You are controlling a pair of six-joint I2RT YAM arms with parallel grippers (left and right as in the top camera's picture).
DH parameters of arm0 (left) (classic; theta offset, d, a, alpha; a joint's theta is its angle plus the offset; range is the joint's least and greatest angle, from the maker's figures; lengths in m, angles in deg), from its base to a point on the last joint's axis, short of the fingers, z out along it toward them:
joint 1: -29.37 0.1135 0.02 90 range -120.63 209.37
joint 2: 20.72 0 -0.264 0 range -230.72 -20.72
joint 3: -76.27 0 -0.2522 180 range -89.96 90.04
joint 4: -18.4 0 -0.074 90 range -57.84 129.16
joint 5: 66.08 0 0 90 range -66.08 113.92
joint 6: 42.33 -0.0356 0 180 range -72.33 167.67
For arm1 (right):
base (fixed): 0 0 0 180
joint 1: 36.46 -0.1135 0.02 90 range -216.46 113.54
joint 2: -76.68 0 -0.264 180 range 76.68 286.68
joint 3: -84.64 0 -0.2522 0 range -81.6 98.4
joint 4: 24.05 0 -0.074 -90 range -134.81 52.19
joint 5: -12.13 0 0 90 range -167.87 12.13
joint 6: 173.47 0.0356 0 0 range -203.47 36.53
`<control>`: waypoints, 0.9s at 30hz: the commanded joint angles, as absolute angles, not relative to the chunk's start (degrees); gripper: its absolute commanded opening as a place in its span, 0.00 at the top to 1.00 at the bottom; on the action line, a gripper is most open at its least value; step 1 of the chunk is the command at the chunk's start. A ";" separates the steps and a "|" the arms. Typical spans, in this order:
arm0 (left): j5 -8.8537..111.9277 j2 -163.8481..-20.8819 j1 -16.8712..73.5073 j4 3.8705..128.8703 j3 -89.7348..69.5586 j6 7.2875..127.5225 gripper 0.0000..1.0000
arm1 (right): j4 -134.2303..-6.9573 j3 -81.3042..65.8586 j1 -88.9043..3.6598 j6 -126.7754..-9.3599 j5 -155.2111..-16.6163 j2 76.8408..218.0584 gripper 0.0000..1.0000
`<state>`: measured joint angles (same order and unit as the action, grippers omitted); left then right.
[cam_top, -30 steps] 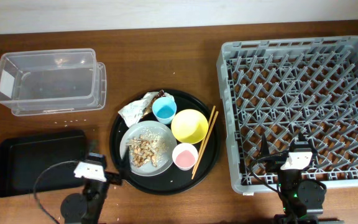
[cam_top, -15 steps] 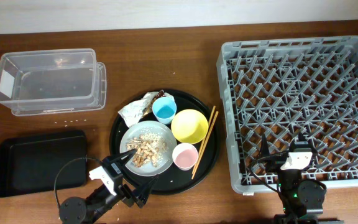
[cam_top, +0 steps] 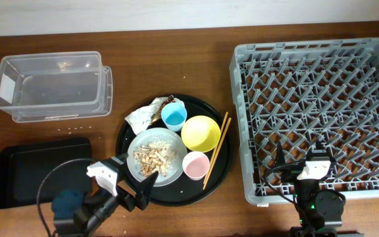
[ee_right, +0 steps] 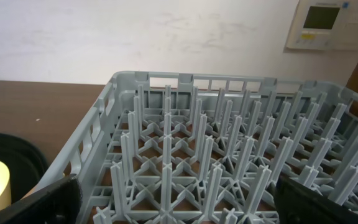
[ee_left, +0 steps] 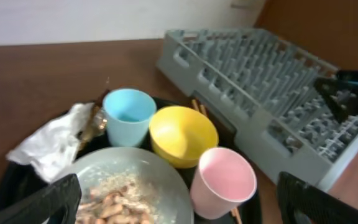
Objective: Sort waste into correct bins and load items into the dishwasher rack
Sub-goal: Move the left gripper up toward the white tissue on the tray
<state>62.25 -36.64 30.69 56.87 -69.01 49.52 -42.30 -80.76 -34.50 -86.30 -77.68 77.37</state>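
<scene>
Looks like nothing's sorted yet: left gripper [cam_top: 139, 169] hangs empty, jaws spread, at the near edge of the grey plate [cam_top: 170, 139] of food scraps [cam_top: 153, 157], so next it needs a clean grab, while the right gripper [cam_top: 299, 164] sits spread too at the near edge of the dishwasher rack [cam_top: 308, 99].

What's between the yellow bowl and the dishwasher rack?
The pair of wooden chopsticks, lying on the round black tray beside the yellow bowl, short of the dishwasher rack. Overhead view shows it.
</scene>
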 commanded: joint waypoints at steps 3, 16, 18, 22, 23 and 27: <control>68.50 -39.09 30.78 56.26 -64.77 45.49 0.01 | -42.43 -81.28 -34.17 -86.21 -77.36 76.97 0.01; 57.88 -69.40 30.78 79.43 -43.73 42.89 0.01 | -42.43 -81.28 -34.17 -86.21 -77.36 76.97 0.01; 65.15 -72.33 30.78 79.82 -43.73 43.09 0.01 | -42.43 -81.28 -34.17 -86.21 -77.36 76.97 0.01; 61.72 -76.66 30.76 79.32 -43.70 43.77 0.01 | -42.43 -81.28 -34.17 -86.21 -77.36 76.97 0.01; 57.31 -77.45 30.76 79.41 -43.64 47.20 0.01 | -42.43 -81.28 -34.17 -86.21 -77.36 76.97 0.01; 43.28 -80.49 30.76 81.59 -40.21 54.02 0.01 | -42.43 -81.28 -34.17 -86.21 -77.36 76.97 0.01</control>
